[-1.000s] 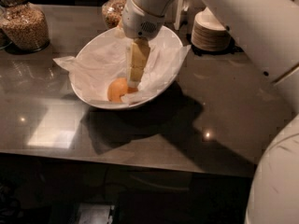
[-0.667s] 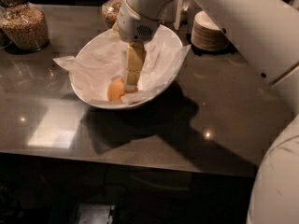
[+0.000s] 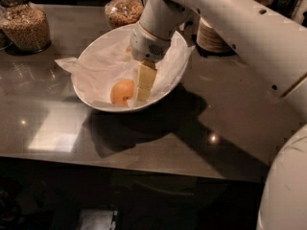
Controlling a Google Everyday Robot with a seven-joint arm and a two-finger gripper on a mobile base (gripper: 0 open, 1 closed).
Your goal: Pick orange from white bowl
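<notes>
The orange (image 3: 121, 91) lies low in the white bowl (image 3: 94, 56), on its crinkled white paper, near the bowl's front wall. The white arm reaches down from the upper right into the bowl. My gripper (image 3: 142, 89) hangs below the round wrist, its pale yellow fingers (image 3: 144, 79) right next to the orange's right side and touching or nearly touching it. The orange's right part is hidden behind the fingers.
Two glass jars of grains stand at the back, one at the far left (image 3: 26, 24) and one behind the bowl (image 3: 123, 9). A stack of pale plates (image 3: 214, 36) stands at the back right. The dark table's front edge (image 3: 144, 169) runs across below the bowl.
The gripper has shifted down and slightly right. The orange and bowl have stayed in place.
</notes>
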